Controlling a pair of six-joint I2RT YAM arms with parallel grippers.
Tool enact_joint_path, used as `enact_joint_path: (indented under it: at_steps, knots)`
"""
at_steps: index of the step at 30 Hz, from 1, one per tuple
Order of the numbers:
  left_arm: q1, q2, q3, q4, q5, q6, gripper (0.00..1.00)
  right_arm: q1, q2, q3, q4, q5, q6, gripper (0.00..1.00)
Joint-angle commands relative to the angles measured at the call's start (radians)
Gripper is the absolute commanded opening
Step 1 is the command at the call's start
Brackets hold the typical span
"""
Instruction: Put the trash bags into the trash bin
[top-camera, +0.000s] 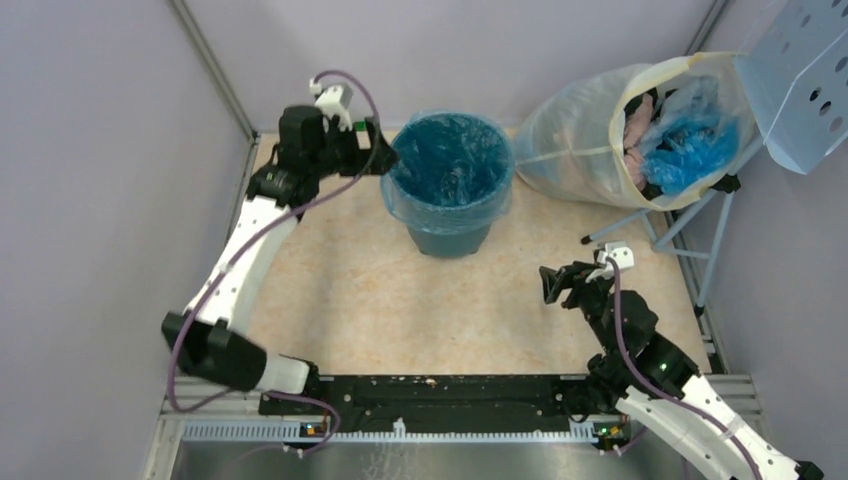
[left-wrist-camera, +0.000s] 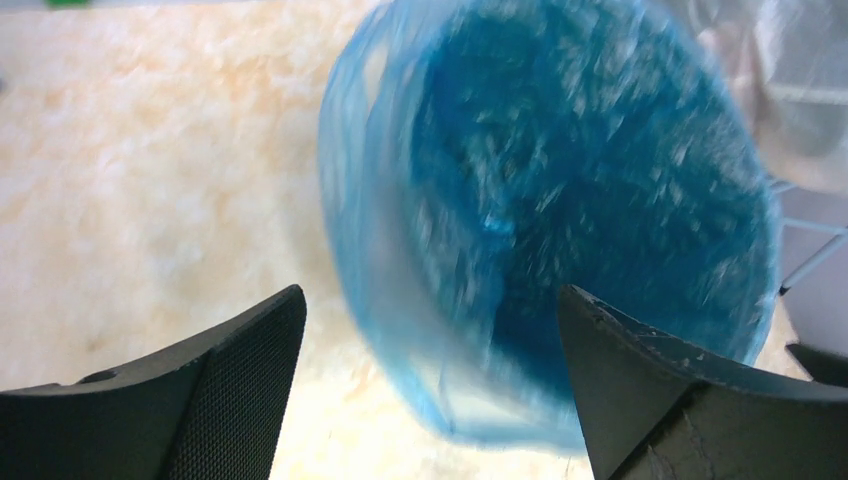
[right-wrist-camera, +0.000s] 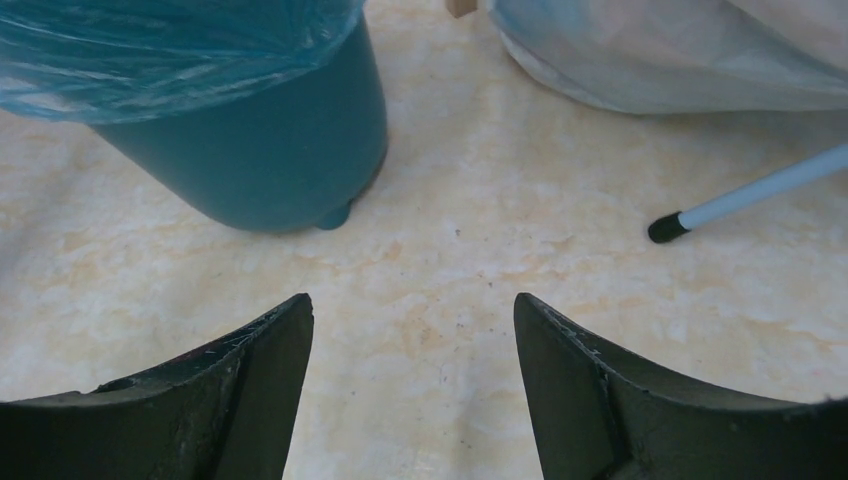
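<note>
Left end effector (left-wrist-camera: 430, 300) spread, beside trash bin (top-camera: 455, 238)

Left gripper's (left-wrist-camera: 430, 300) fingers (left-wrist-camera: 225, 390) stand wide apart before a blurred trash bag (left-wrist-camera: 375, 290) lining the trash bin (left-wrist-camera: 600, 190).

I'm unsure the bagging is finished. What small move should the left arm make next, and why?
Probably draw the left gripper back from the trash bin: its jaws are open and empty, and the trash bag already lines the bin, folded over the rim.
</note>
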Motion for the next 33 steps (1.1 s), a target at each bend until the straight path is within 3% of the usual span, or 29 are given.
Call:
enact_joint_path:
  at_steps: [1,4,8,11,14,16,20,30,31,33]
  knots:
    - [0.005,-0.285,-0.346,0.250,-0.138,-0.058,0.99,-0.004,-0.029,-0.064,0.114,0.141,-0.039,0.73]
    - [0.006,-0.446,-0.571,0.349,-0.180,-0.075,0.99,-0.032,0.006,-0.101,0.165,0.172,-0.052,0.73]
    - [0.006,-0.526,-0.704,0.331,-0.229,-0.070,0.99,-0.159,0.112,-0.151,0.329,0.070,-0.117,0.73]
    - [0.008,-0.535,-0.746,0.297,-0.276,-0.083,0.99,-0.353,0.242,-0.187,0.505,-0.088,-0.133,0.73]
    - [0.010,-0.538,-0.792,0.315,-0.375,-0.068,0.99,-0.641,0.392,-0.214,0.743,-0.297,-0.108,0.72]
    - [0.013,-0.536,-0.821,0.344,-0.418,-0.030,0.99,-0.749,0.508,-0.224,0.897,-0.375,-0.120,0.71]
    - [0.019,-0.520,-0.893,0.445,-0.452,0.050,0.99,-0.765,0.770,-0.259,1.159,-0.384,-0.230,0.71]
    - [0.114,-0.430,-1.076,0.724,-0.527,0.142,0.99,-0.740,1.224,-0.289,1.697,-0.367,-0.223,0.78]
    - [0.134,-0.417,-1.094,0.746,-0.528,0.129,0.99,-0.714,1.229,-0.262,1.642,-0.368,-0.251,0.79]
    - [0.198,-0.361,-1.185,0.918,-0.523,0.122,0.99,-0.662,1.236,-0.230,1.584,-0.216,-0.271,0.82]
